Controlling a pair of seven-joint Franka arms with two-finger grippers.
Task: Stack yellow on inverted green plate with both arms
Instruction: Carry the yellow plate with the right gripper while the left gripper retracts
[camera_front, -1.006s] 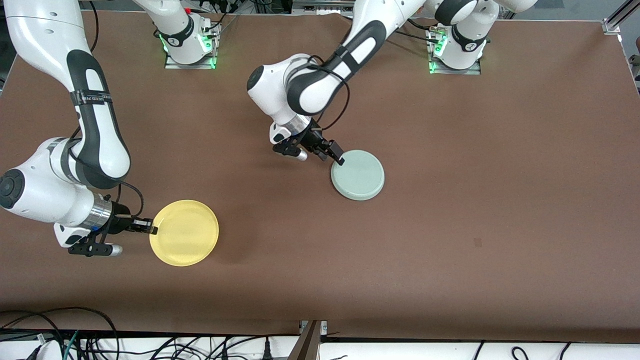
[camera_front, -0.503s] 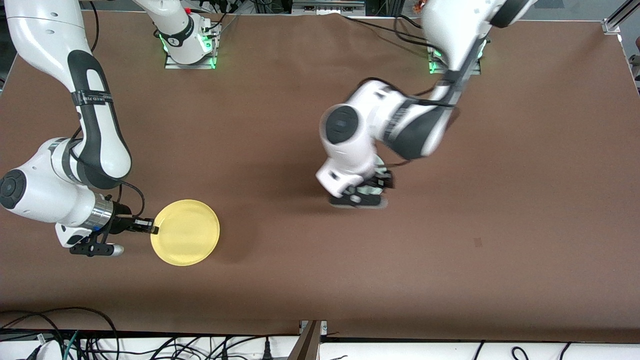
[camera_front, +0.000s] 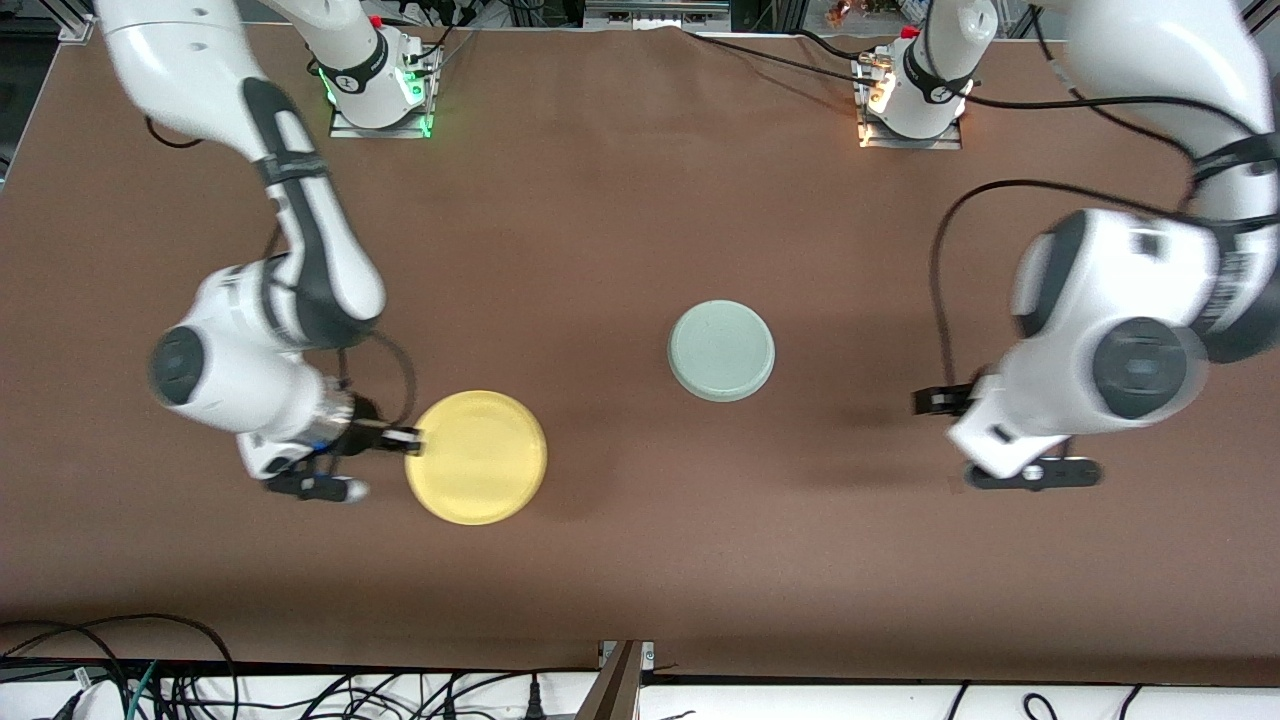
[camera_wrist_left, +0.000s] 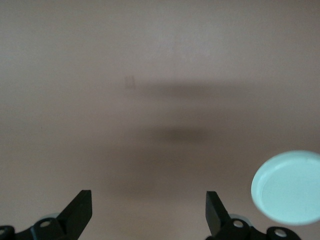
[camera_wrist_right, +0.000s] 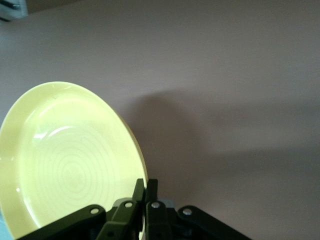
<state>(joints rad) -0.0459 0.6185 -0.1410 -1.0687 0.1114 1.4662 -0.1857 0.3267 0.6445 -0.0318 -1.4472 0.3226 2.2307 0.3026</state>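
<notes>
Right gripper (camera_front: 408, 440) is pinched on the rim of the yellow plate (camera_front: 478, 457), fingers (camera_wrist_right: 145, 192) pressed onto the edge in the right wrist view, plate lifted off the table (camera_front: 600, 250) and tilted a bit, over the table's part toward the right arm's end and nearer the front camera than the green plate (camera_front: 721, 350). Left gripper (camera_wrist_left: 149, 210) has its fingers spread wide with nothing between them, hanging over bare table toward the left arm's end; we see the green plate off to one side in its wrist view. Green plate lies flat mid-table, apparently upside down with its base up, well apart from both grippers. We judge the flip is done and the carry of the yellow plate is the step in hand. Next move calls for bringing the yellow over the green, levelling it, centring rim over base, then lowering and releasing; off-centre drop could let it slide off. Plates hold nothing, nothing stacked yet. Left arm looks to be still moving clear.
</notes>
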